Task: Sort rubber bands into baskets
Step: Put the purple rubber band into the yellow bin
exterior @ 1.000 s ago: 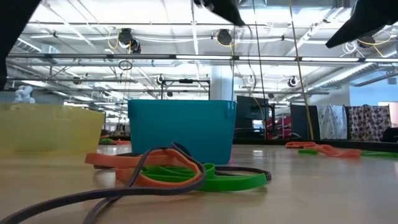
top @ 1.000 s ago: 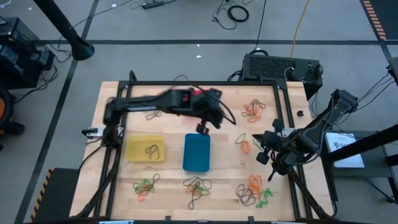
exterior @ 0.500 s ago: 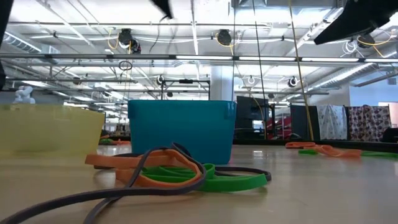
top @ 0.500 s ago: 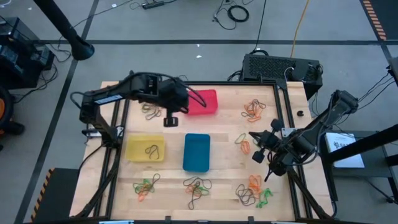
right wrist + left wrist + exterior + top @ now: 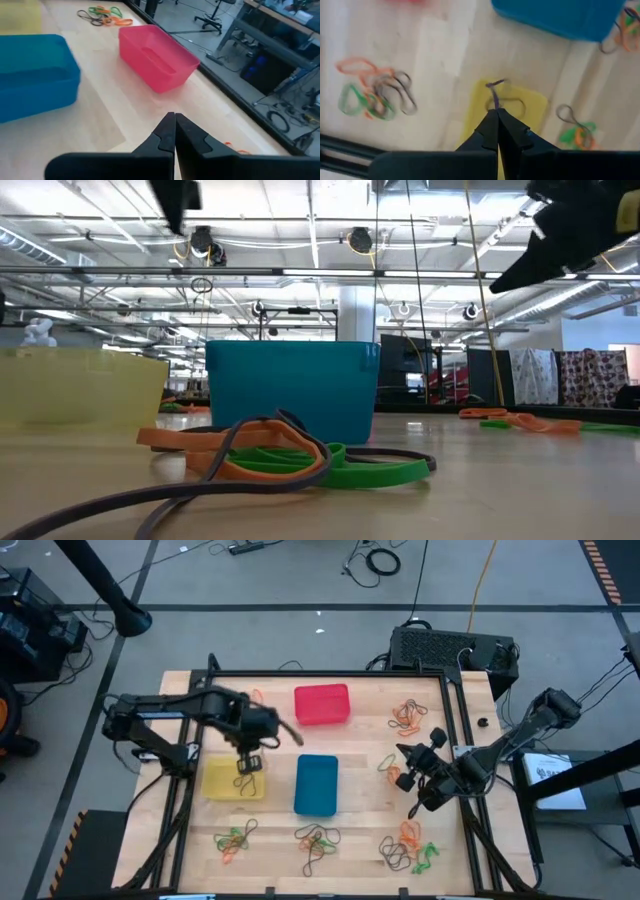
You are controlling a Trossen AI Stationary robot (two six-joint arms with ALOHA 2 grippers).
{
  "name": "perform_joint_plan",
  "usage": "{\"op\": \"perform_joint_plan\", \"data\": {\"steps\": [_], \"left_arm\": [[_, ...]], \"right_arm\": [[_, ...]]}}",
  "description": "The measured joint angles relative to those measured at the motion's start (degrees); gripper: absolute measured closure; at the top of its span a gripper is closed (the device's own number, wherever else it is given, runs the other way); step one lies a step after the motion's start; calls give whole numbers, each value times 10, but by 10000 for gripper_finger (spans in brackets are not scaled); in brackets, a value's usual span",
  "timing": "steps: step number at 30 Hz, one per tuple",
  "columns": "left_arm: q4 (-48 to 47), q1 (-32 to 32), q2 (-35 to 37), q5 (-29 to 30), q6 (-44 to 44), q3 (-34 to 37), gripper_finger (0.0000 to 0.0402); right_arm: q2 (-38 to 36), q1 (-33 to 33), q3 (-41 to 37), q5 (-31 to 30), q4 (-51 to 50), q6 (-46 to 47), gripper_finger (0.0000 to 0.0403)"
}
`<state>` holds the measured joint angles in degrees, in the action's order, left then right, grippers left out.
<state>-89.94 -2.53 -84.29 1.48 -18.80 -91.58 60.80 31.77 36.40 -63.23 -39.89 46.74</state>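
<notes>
Left wrist view shows the left gripper (image 5: 497, 116) pinching a dark band (image 5: 493, 92) above the yellow basket (image 5: 535, 107); released off-centre, it may snag the rim and fall outside.

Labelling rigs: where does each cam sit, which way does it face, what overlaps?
High: overhead, straight down; both arms, left gripper over yellow basket.
Low: table height, level across; blue basket, bands, arm parts up top.
Left wrist: down past shut fingers pinching a dark band over yellow basket.
Right wrist: past shut fingers toward red basket.
Shared: blue basket in all.
</notes>
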Motion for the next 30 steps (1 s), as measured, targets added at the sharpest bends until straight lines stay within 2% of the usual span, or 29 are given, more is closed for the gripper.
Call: {"op": "perform_joint_plan", "data": {"steps": [10,16,19,23,27,30], "left_arm": [[11,-78,88,3,-156,111,400],[24,-112,103,-30,-215,198,400],[33,-120,103,-34,-228,236,400],[113,-121,103,-33,-196,297,400],[184,-108,103,-40,-149,345,400],[227,-89,103,-34,-122,369,400]], "right_arm": [[0,-56,0,4,122,-152,403],[0,-81,0,17,126,-152,403],[4,-100,-1,67,146,-158,403],[18,-126,-34,129,265,-243,403],[30,-165,-70,257,436,-366,403],[43,-191,-87,347,548,-424,403]]}}
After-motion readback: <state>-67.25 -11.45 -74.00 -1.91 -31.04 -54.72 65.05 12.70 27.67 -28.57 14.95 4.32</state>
